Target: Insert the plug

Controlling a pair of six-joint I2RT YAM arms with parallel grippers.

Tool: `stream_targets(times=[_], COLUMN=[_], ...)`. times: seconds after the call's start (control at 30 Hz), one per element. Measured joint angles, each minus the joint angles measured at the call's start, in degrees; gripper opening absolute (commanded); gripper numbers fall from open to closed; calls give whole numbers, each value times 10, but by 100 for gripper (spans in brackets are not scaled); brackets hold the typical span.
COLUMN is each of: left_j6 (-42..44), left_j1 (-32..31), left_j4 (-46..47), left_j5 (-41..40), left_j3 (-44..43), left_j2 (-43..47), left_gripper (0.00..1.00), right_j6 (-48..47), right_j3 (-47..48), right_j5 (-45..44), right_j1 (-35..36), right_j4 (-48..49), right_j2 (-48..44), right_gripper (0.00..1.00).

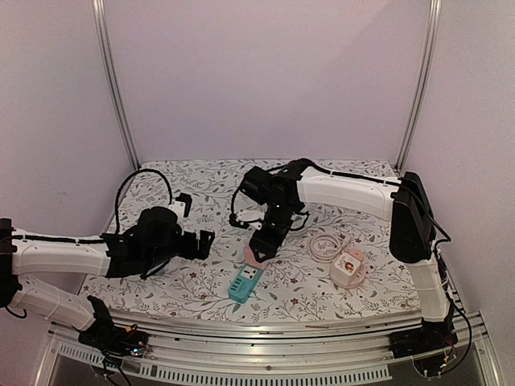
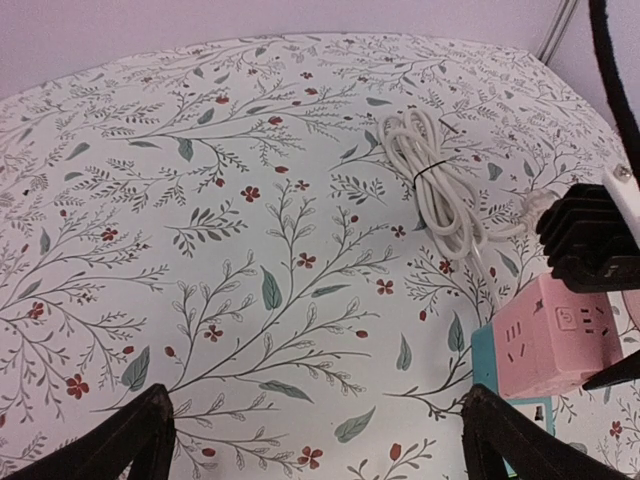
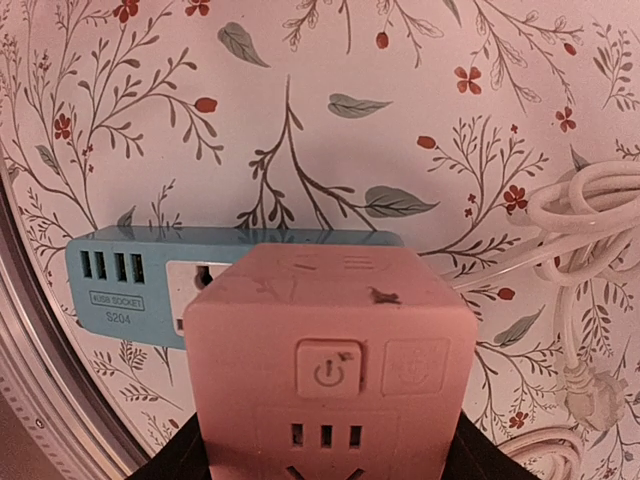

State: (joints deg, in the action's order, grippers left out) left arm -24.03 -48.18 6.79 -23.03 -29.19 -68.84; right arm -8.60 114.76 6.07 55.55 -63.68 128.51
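Note:
My right gripper (image 1: pixel 264 241) is shut on the pink cube plug (image 1: pixel 256 256), with a finger on each side of it (image 3: pixel 330 350). The cube's power button and slots face the right wrist camera, and its prongs are hidden underneath. It sits over the white socket face of the blue power strip (image 3: pixel 130 285), which lies flat near the table's front edge (image 1: pixel 244 283). The left wrist view shows the pink cube (image 2: pixel 550 335) on top of the blue strip (image 2: pixel 485 355). My left gripper (image 2: pixel 315 420) stands open over bare cloth to the left of the strip, with nothing between its fingers.
A coiled white cable (image 1: pixel 324 245) lies right of the strip, beside a second pink-and-white cube (image 1: pixel 348 265). The coil (image 2: pixel 435 175) shows in the left wrist view too. The table's metal front rail (image 3: pixel 40 380) runs close to the strip.

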Motion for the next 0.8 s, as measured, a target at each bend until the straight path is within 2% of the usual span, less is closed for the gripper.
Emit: stream_targets(times=[0.8], left_j6=[0], left_j1=[1], left_j4=[7], left_j5=[-6], left_j3=[0], left_j2=[-24], left_gripper=[99], right_j6=[30], right_j3=[33], right_j5=[-6], right_j1=[0], right_j4=[0], right_j2=[29], right_gripper=[0])
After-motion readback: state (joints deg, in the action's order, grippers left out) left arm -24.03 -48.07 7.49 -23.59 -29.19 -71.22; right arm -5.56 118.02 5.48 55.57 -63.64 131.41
